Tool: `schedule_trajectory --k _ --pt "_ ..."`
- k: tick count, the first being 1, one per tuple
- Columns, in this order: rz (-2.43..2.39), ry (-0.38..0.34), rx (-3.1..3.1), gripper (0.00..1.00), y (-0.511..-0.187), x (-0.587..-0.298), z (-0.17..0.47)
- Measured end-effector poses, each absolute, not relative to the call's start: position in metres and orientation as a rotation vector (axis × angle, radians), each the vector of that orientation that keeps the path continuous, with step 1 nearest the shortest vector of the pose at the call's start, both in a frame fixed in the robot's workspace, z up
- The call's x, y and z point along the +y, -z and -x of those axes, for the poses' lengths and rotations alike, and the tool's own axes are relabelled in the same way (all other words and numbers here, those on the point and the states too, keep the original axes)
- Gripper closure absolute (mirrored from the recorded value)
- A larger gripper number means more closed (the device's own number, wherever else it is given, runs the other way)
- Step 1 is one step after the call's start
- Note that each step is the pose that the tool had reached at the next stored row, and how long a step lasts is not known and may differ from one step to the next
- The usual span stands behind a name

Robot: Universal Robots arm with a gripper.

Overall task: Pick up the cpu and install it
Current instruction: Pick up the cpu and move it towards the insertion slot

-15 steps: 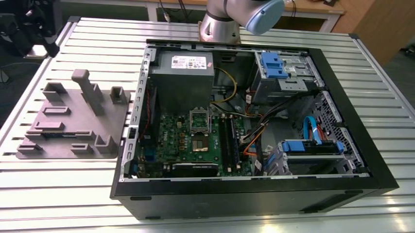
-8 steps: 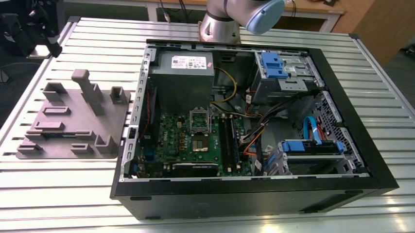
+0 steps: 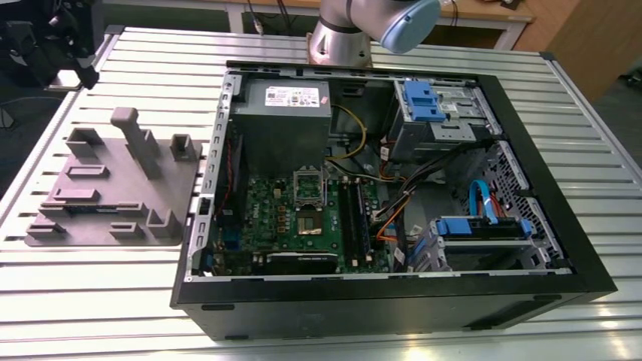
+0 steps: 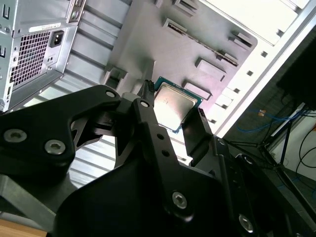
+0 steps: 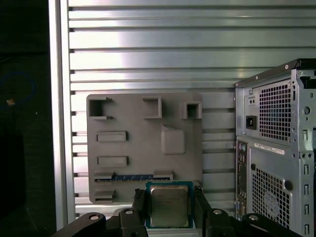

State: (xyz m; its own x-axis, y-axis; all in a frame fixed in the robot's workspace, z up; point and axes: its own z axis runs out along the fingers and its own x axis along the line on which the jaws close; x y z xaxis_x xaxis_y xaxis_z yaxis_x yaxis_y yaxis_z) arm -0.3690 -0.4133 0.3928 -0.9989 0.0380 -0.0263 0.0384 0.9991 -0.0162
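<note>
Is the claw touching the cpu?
Touching: in the first wrist view the claw has its fingers pressed against opposite edges of the cpu, no gap.

Arm [image 3: 341,41] raised — gripper [image 5: 170,206] clamped either side of the cpu [image 5: 169,203]

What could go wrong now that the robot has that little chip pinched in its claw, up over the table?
1. The gripper holds the cpu by two opposite edges alone. If it slipped, the chip could fall onto the grey fixture tray or the slatted table.
2. The socket lies low inside the computer case, close to cables. The gripper might snag there, or the chip might land skewed and harm the contacts.
</note>
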Motion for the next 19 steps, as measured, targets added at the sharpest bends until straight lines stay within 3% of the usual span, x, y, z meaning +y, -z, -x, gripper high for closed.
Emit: schedule_trajectory --k 19 --pt "-0.060 0.026 3.115 0.53 -0.3927 -0.4133 0.3631"
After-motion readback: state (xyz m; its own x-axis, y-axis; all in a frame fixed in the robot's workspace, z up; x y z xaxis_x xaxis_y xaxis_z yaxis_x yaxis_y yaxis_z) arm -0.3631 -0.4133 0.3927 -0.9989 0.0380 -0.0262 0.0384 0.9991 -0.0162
